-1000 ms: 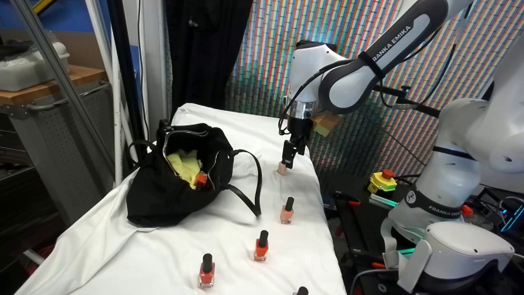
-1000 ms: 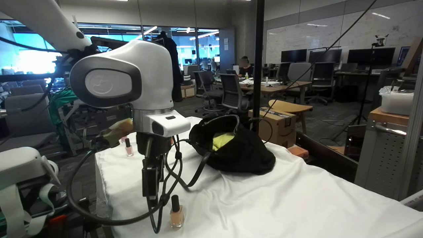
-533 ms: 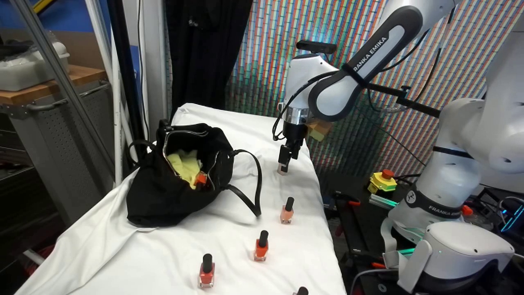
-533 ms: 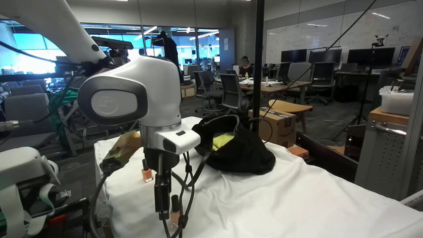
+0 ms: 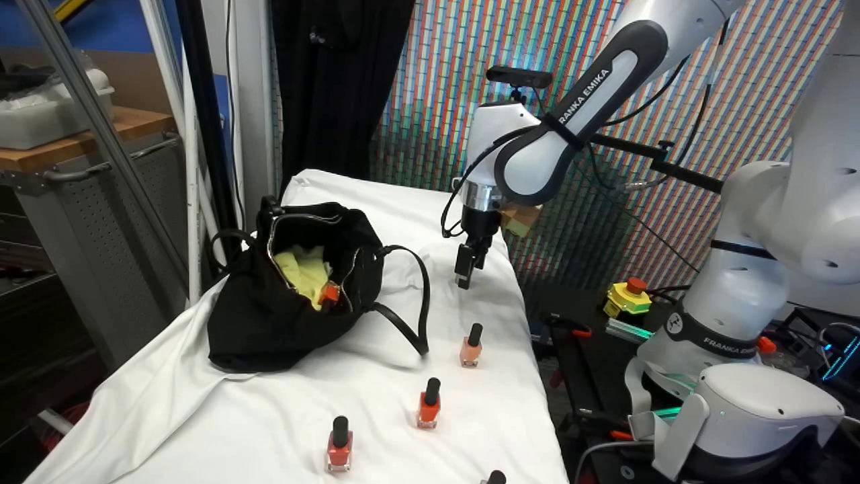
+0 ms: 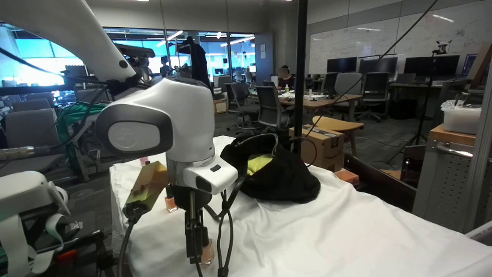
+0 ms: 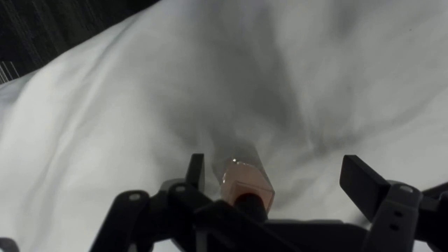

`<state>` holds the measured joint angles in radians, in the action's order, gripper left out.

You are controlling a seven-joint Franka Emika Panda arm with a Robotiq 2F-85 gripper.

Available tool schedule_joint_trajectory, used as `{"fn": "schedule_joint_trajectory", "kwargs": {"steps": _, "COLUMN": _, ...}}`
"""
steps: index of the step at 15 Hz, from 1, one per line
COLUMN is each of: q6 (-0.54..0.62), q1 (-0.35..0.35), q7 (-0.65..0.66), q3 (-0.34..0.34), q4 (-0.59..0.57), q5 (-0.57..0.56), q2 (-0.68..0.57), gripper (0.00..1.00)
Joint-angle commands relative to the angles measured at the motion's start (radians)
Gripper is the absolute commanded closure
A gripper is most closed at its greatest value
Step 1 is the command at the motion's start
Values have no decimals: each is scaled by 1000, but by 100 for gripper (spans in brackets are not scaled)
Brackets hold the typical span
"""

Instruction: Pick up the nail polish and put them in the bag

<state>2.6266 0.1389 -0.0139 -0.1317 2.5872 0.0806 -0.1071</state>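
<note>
"Your gripper has come lower since the earlier frame, to the peach nail polish on the cloth, near your bag."

"Are your fingers clamped on it?"

"No, wide apart, with it between; any contact is unclear."

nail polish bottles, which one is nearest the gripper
The pale peach bottle, between the open jaws of the gripper in the wrist view; the other bottles on the white cloth stand farther off.

The white-and-grey arm is lettered FRANKA EMIKA and strung with black cables — the end effector is coloured black.
</note>
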Motion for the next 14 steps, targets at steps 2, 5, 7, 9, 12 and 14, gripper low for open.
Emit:
{"fn": "schedule_joint_trajectory", "kwargs": {"steps": 2, "q6": 11, "q1": 21, "q7": -82, "q3": 6, "q4": -36, "q5": 60, "q2": -43, "gripper": 0}}
{"fn": "schedule_joint_trajectory", "kwargs": {"steps": 5, "q6": 7, "q1": 27, "q7": -97, "q3": 8, "q4": -51, "q5": 66, "q2": -64, "gripper": 0}}
{"fn": "schedule_joint_trajectory", "kwargs": {"steps": 7, "q6": 2, "q1": 30, "q7": -100, "q3": 10, "q4": -64, "q5": 67, "q2": -81, "gripper": 0}}
{"fn": "schedule_joint_trajectory", "kwargs": {"steps": 9, "q6": 3, "q1": 31, "q7": -101, "q3": 11, "q4": -65, "q5": 65, "q2": -87, "gripper": 0}}
{"fn": "schedule_joint_trajectory", "kwargs": {"steps": 12, "q6": 1, "q1": 33, "q7": -103, "q3": 12, "q4": -70, "q5": 67, "q2": -90, "gripper": 0}}
{"fn": "schedule_joint_trajectory", "kwargs": {"steps": 14, "q6": 1, "q1": 34, "q7": -107, "q3": 13, "q4": -71, "q5": 68, "q2": -89, "gripper": 0}}
